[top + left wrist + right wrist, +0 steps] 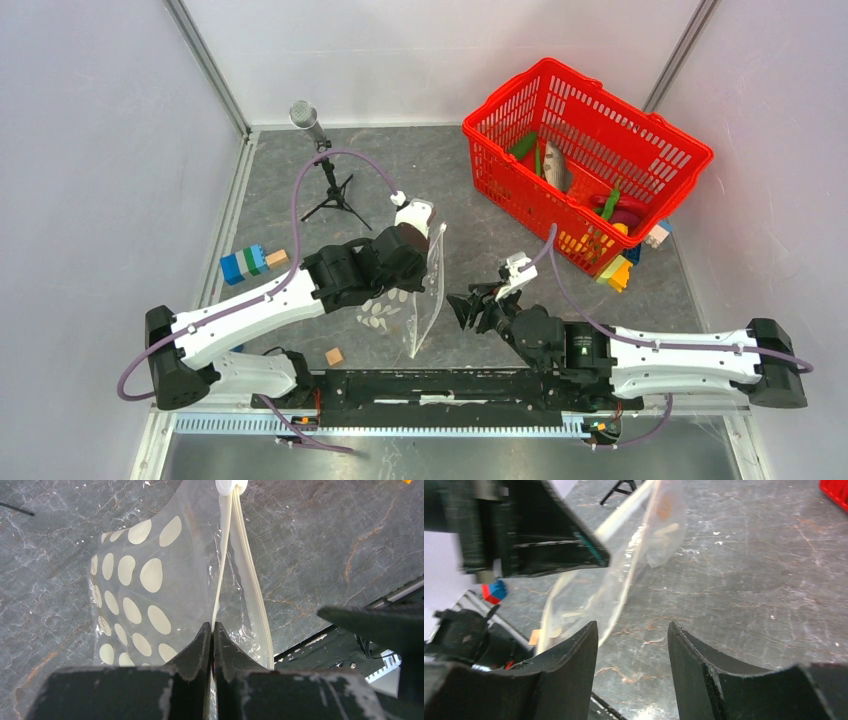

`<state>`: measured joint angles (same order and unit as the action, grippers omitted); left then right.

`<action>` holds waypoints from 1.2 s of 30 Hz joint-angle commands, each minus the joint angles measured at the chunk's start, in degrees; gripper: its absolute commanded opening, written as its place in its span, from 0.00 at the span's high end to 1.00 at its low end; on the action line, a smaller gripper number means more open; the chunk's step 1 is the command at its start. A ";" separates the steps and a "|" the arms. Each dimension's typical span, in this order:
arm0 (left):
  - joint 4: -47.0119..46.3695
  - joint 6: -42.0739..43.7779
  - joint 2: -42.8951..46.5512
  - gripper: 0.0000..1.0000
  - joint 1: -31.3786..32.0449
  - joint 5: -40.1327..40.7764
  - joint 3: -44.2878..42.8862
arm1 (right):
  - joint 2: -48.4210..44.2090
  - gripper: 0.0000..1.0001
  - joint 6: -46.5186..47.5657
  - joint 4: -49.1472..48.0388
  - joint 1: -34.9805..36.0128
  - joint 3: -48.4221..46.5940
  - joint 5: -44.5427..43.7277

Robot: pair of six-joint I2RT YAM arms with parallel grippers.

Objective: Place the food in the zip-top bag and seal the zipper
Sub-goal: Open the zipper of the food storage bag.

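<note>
Grey marbled worktop (430, 165). Red mesh basket (590, 150) at far right, with small coloured toy pieces (618, 273) just beside its near corner. Tripod-mounted microphone (304, 114) at far left. Blue-green toy blocks (246, 263) at left edge, wooden cube (277, 258) touching. Kept second wooden cube (335, 356) near front rail.

Basket: red mesh basket (630, 108), far right on the grey marbled desk (400, 170), set corner-on.
Microphone: grey-headed mic (305, 115) leaning on a small black tripod (335, 195), far left of centre.
Blocks: blue-green toy blocks (247, 263) lying at the left side, with a wooden cube (277, 258) just beside them.
Second cube: another wooden cube (334, 356), alone by the near edge.
Bricks: yellow brick (617, 273) and white brick (657, 236), tucked against the basket's near corner.
</note>
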<state>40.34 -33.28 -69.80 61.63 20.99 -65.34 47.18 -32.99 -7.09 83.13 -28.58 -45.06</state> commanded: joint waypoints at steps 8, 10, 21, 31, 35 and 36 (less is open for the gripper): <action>-2.91 2.92 2.05 0.91 0.18 -0.45 0.98 | 8.41 0.39 -3.11 -5.46 -8.80 -2.38 13.00; -2.81 2.78 2.16 0.90 0.24 -0.02 1.26 | 8.07 0.39 -4.24 -6.85 -8.95 -1.46 12.80; -2.81 2.49 1.43 0.90 0.25 1.06 1.10 | 2.78 0.37 -4.76 -10.29 -8.95 1.55 14.43; -4.83 3.17 3.14 0.90 0.25 -2.57 1.73 | 12.62 0.47 -5.20 -14.45 -10.80 -0.48 17.19; -5.40 3.11 3.42 0.90 0.24 -3.18 2.60 | 15.03 0.68 -5.06 -16.04 -12.06 -1.26 19.66; -5.01 2.85 3.56 0.90 0.24 -2.44 2.76 | 15.06 0.76 -5.33 -13.81 -12.03 -1.62 17.90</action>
<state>37.87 -31.90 -68.01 61.63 18.79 -63.24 61.30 -38.26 -19.29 71.68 -27.79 -27.42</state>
